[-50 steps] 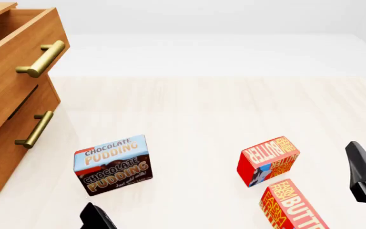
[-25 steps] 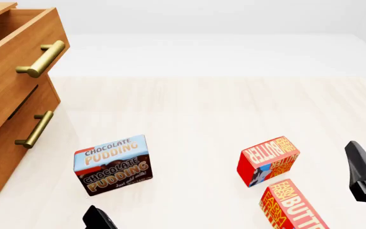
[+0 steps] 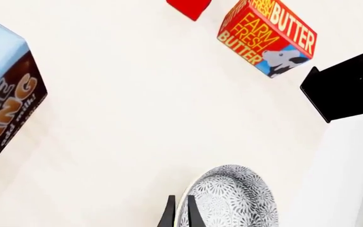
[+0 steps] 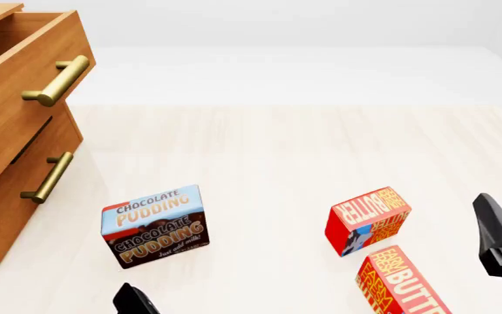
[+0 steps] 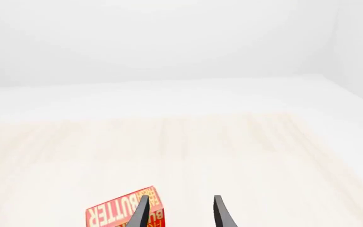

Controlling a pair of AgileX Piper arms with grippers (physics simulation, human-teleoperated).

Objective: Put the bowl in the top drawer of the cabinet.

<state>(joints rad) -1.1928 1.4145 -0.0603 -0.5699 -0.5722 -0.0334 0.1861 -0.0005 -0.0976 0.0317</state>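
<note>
One bowl [image 3: 235, 198]: rigid, light, slick; best pinched at its rim.
Left gripper [image 3: 178, 213]: fingers nearly together on that rim.
Right gripper [image 5: 180, 212]: spread, empty.

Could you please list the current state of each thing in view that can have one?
top drawer: pulled open.
lower drawer: closed.
bowl: upright, rim clamped between the left fingers.
left gripper: shut on the bowl's rim.
right gripper: open, empty.
chocolate pudding box: resting on the table, tilted.
butter boxes: resting on the table, apart from the grippers.
</note>
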